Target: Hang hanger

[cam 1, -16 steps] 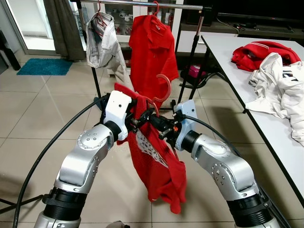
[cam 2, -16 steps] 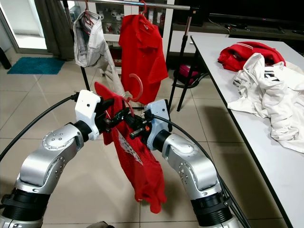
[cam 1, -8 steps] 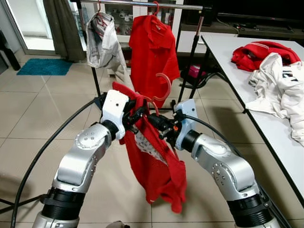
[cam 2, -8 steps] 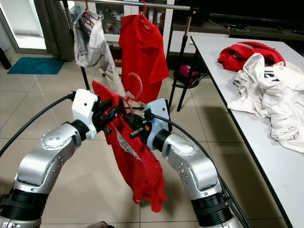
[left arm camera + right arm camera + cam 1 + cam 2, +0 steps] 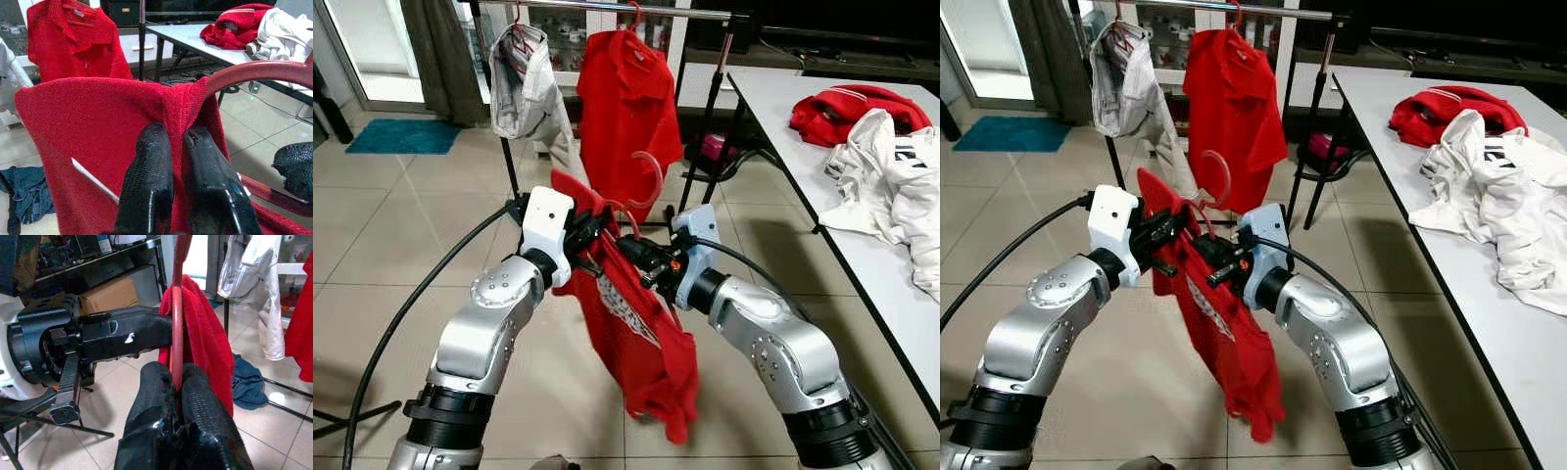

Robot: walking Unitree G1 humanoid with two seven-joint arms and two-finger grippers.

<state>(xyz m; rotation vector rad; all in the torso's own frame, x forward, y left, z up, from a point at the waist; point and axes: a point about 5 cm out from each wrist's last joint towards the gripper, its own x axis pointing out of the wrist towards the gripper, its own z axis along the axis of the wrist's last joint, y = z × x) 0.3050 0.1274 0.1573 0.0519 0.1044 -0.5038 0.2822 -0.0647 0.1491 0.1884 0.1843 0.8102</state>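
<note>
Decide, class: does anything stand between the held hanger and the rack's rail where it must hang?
Nothing visible blocks it. The hanger, carrying a red shirt, is held by both the left gripper and right gripper in front of the rail; open air lies between.

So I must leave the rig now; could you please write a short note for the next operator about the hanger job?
Left gripper: shut on the shoulder of the red knitted shirt.
Right gripper: shut on the red plastic hanger, which sits partly inside that shirt.
Both hold the shirt in front of the robot, above the tiled floor, short of the metal clothes rail.
Done: one side of the shirt is on the hanger. A red polo shirt and a white garment already hang on the rail.
Left: put the other shoulder on the hanger, lift the hook onto the rail, then release. More red and white clothes lie on the white table.
</note>
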